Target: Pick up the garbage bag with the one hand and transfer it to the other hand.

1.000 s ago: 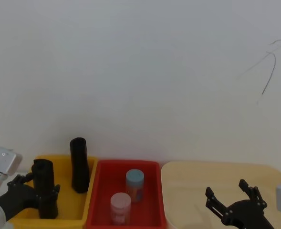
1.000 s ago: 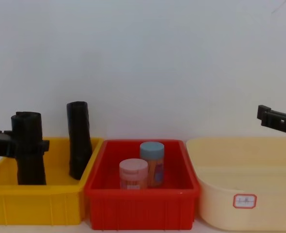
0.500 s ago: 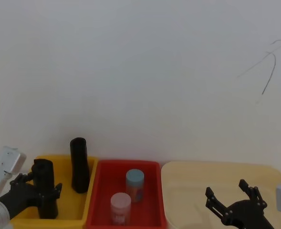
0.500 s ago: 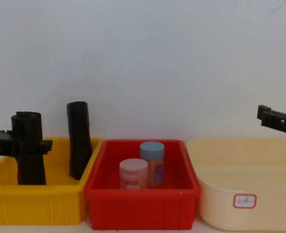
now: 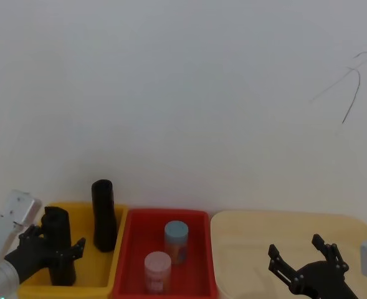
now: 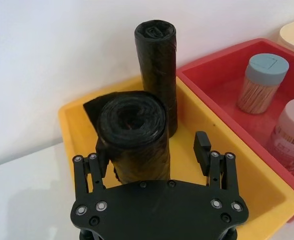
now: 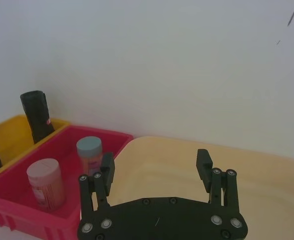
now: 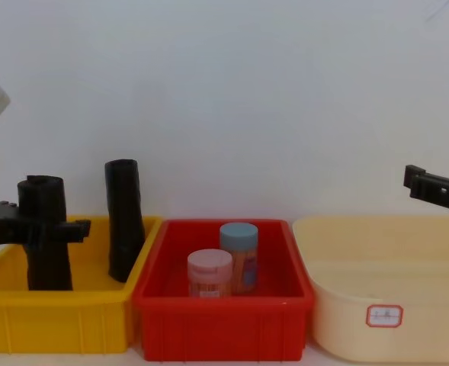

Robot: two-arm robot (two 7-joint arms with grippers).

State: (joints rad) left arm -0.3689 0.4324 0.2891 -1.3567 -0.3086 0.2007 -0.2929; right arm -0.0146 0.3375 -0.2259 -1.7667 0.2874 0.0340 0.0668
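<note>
Black bag roll [image 6: 133,131], upright in yellow bin [image 6: 191,117]: left gripper [image 6: 151,147] straddles it, jaws spread, not yet pinching. Right gripper [image 7: 154,160] spread, poised for handover.

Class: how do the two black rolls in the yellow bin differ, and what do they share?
The near roll sits between the open fingers of the left gripper; the far roll stands free. The near roll shows a loose flap; the far roll is wound tight. Both are black and standing.
</note>
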